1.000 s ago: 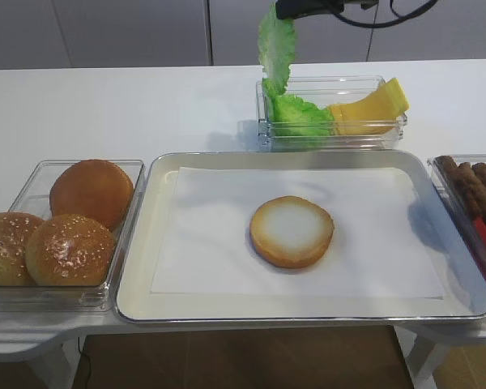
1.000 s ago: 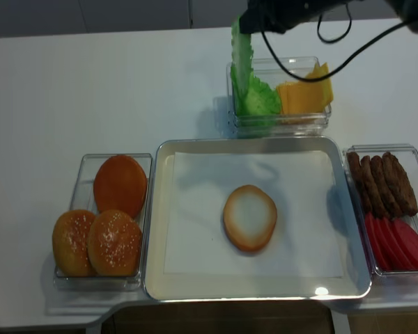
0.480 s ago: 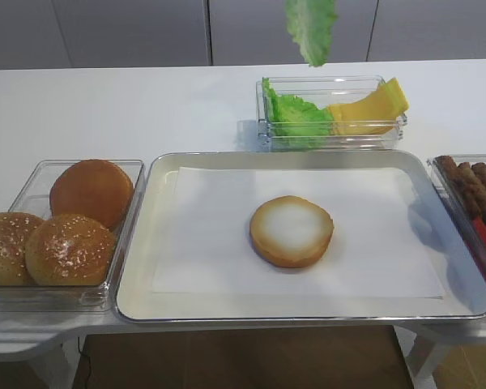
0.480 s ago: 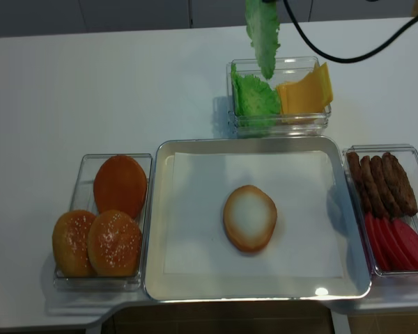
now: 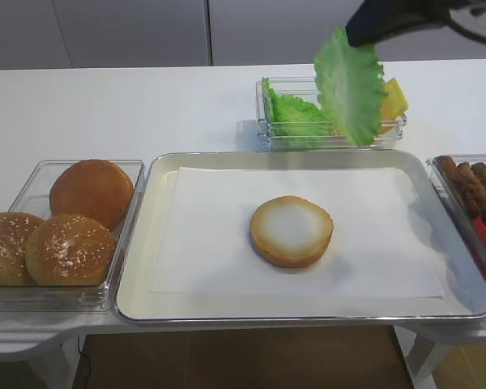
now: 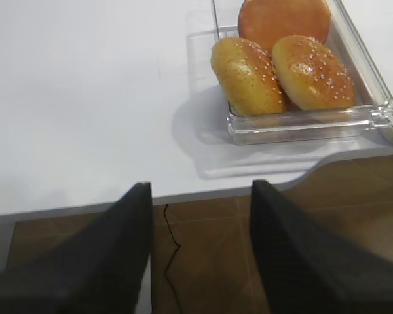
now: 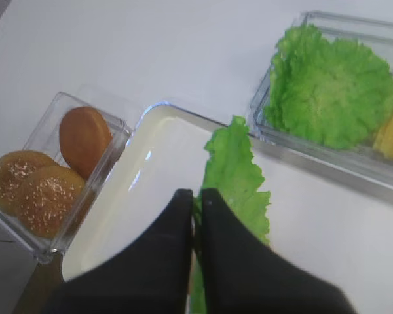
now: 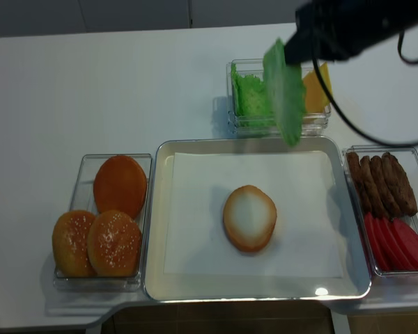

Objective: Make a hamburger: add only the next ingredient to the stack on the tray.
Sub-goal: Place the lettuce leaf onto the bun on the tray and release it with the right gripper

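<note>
A single lettuce leaf (image 5: pixel 351 85) is pinched between the pressed-together jaws of the right gripper (image 7: pixel 196 199) and hangs in the air above the far edge of the tray (image 5: pixel 138 243), in front of the lettuce container (image 5: pixel 263 134). The bun bottom (image 5: pixel 292 231) lies bare on the tray's white paper (image 5: pixel 202 235). The left gripper (image 6: pixel 200 196) is held spread and empty over the worktop (image 6: pixel 85 98) edge.

Three whole buns (image 5: pixel 61 223) are sitting at nine o'clock; one bun bottom half (image 5: pixel 292 231) is lying on one tray (image 5: pixel 138 284); one lettuce leaf (image 5: pixel 350 85) is hanging at one o'clock.
</note>
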You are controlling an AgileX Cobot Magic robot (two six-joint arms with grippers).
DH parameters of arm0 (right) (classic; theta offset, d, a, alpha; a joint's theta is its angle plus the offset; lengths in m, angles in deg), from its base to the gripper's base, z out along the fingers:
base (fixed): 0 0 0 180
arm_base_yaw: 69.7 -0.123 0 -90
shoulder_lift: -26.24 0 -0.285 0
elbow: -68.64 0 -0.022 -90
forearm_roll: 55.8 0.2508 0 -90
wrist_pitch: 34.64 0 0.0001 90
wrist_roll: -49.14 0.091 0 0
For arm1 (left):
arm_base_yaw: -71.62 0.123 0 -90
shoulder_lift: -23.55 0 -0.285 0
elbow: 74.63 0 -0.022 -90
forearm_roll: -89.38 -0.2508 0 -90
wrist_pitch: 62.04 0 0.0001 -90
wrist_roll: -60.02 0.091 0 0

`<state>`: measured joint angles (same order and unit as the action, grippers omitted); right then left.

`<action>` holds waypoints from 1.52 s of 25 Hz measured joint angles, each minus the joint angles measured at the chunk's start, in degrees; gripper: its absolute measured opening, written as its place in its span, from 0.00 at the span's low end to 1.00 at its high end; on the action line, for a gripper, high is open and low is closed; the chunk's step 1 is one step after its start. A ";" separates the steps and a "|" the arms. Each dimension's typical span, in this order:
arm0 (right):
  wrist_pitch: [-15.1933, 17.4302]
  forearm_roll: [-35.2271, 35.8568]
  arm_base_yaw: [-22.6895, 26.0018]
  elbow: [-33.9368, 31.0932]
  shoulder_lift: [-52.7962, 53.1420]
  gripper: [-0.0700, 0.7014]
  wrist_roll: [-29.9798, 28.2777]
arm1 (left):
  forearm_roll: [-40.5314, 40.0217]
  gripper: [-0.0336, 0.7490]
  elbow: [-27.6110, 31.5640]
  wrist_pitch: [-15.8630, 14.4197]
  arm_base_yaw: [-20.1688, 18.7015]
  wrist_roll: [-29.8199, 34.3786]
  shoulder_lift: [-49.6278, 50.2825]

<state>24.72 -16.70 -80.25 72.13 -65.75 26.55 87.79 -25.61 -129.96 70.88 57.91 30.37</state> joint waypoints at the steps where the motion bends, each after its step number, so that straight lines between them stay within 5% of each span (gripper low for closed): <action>1: -0.61 -0.13 0.00 -2.04 0.88 0.12 0.00 | 0.00 0.50 0.00 0.00 0.00 0.00 0.00; 13: -11.44 -2.17 0.00 -21.06 5.86 0.12 0.00 | 0.00 0.50 0.00 0.00 0.00 0.00 0.00; 22: -17.08 -1.25 0.00 -25.23 5.86 0.12 -1.03 | 0.00 0.50 0.00 0.00 0.00 0.00 0.00; 23: -17.42 -0.56 0.00 -25.23 5.86 0.12 -1.52 | 0.00 0.04 0.00 0.00 0.00 0.00 0.00; 24: -17.77 0.01 0.00 -25.23 5.86 0.12 -2.09 | 0.00 0.50 0.00 0.00 0.00 0.00 0.00; 38: -18.34 8.87 0.00 -25.23 1.08 0.12 -9.77 | 0.00 0.50 0.00 0.00 0.00 0.00 0.00</action>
<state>6.38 -7.82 -80.25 46.90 -64.67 16.78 87.79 -25.61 -129.96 70.88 57.91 30.37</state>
